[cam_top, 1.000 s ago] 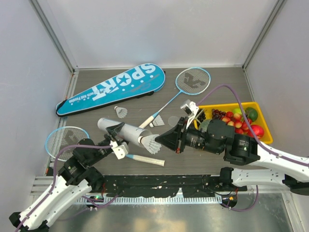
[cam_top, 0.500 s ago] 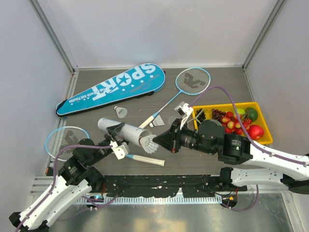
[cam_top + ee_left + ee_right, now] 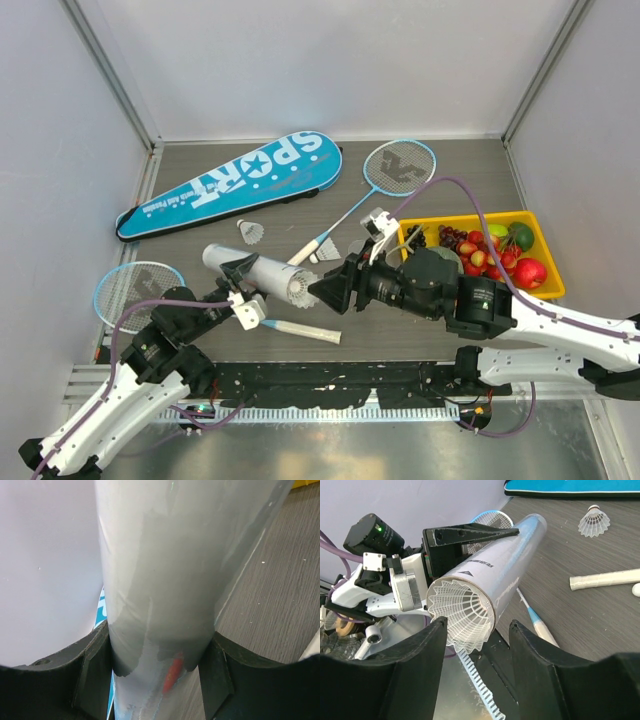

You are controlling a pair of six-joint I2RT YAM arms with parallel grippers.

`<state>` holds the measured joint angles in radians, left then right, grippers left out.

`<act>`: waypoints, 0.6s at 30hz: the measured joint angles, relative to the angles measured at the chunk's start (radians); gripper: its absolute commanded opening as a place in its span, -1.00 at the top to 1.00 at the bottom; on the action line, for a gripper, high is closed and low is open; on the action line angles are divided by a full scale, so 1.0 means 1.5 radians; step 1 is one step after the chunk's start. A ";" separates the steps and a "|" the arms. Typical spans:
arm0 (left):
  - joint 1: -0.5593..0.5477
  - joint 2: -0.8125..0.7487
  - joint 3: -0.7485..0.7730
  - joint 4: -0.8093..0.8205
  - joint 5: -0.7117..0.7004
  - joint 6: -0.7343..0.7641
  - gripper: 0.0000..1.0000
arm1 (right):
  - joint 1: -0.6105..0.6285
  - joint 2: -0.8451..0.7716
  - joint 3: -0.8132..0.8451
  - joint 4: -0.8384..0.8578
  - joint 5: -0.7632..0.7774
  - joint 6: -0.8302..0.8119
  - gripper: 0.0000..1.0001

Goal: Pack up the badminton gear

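The long white tube (image 3: 255, 272) is pinched across its middle by my left gripper (image 3: 240, 272). My left wrist view shows only that grip: the pale, see-through wall runs up the frame with a dark finger (image 3: 92, 670) pressed against each side, and inside is a small orange-red mark I cannot identify. Only my right wrist view looks into the tube's mouth, where a shuttlecock (image 3: 465, 612) sits with its feather skirt sticking out. My right gripper (image 3: 477, 627) faces that mouth, fingers spread either side of the skirt. Whether they touch the feathers I cannot tell.

From above, the tube's long axis runs slantwise: one end far-left, the open mouth near-right, toward my right gripper. Just beyond the tube lie a second shuttlecock (image 3: 251, 232) and the handle of one racket (image 3: 400, 166). The other racket (image 3: 130, 290) lies to its near left, its handle passing in front of the mouth. Farther beyond sits the blue SPORT bag (image 3: 235, 180). Well right of the mouth is a yellow tray (image 3: 500, 214) of fruit.

The table (image 3: 470, 180) is dark grey wood-grain, with pale walls on three sides.
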<state>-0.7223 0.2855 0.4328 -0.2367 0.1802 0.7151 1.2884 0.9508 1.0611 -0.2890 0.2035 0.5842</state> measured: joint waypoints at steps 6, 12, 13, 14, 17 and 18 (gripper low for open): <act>0.000 0.000 0.000 0.000 0.000 -0.001 1.00 | 0.000 -0.025 0.000 0.001 0.011 0.002 -0.42; 0.000 0.000 0.000 0.000 0.000 -0.003 1.00 | 0.000 -0.010 0.001 -0.007 0.021 -0.002 -0.41; 0.000 0.000 0.000 0.000 0.000 -0.004 1.00 | 0.000 -0.002 0.002 -0.009 0.022 -0.004 -0.40; 0.000 0.000 0.000 0.000 0.000 -0.005 1.00 | 0.000 0.008 0.004 -0.012 0.024 -0.006 -0.39; 0.000 0.000 0.000 0.000 0.001 -0.007 1.00 | 0.000 0.050 0.017 -0.017 0.032 -0.018 -0.26; 0.000 0.000 0.000 0.000 0.000 -0.010 1.00 | 0.000 0.066 0.023 -0.018 0.036 -0.023 -0.23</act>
<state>-0.7223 0.2855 0.4328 -0.2367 0.1806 0.7002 1.2884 1.0492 1.0954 -0.3153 0.2581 0.5495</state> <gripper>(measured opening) 0.607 0.673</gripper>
